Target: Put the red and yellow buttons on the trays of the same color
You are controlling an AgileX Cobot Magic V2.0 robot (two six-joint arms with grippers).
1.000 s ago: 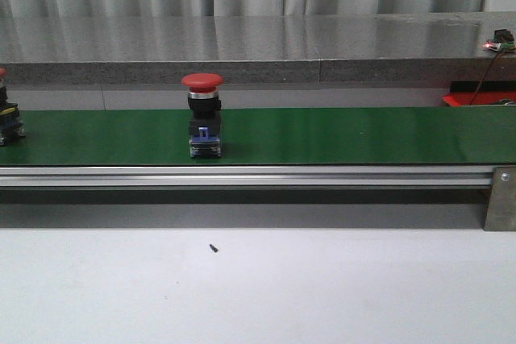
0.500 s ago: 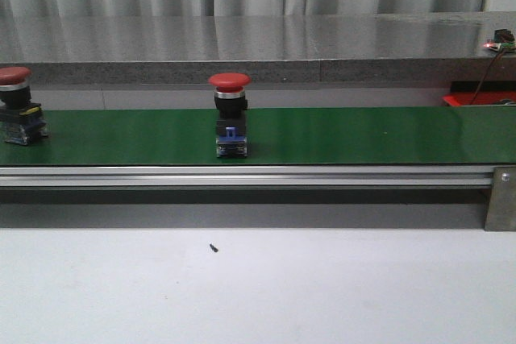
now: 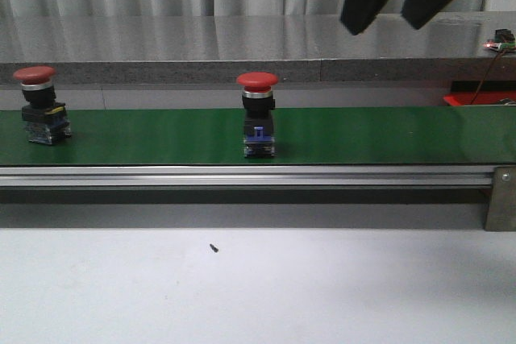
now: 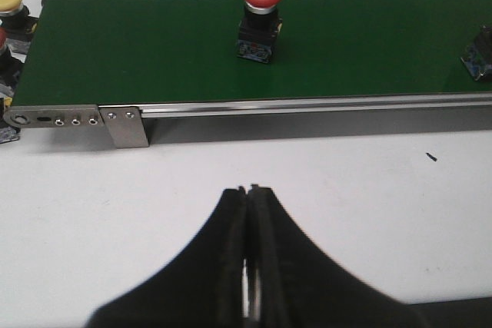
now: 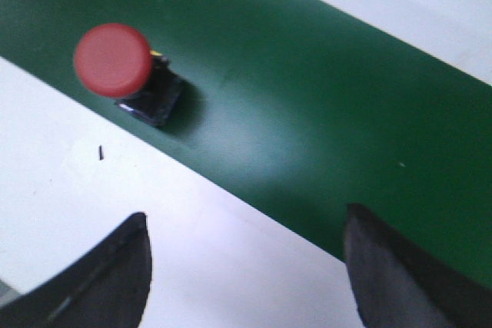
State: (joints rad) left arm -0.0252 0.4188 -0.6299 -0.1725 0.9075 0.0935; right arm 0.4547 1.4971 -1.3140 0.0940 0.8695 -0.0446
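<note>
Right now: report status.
Right gripper open, above belt. Left gripper shut, empty. Two red buttons on belt, ungrasped. Nothing blocking.

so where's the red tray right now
Only a sliver of the red tray shows in the front view, at the far right edge behind the green belt, below the grey ledge.

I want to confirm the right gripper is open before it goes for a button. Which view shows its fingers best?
The right wrist view: the right gripper shows both fingers spread wide above the green belt. The front view catches only the dark fingers hanging down at its top edge, also apart. The left wrist view does not show it.
</note>
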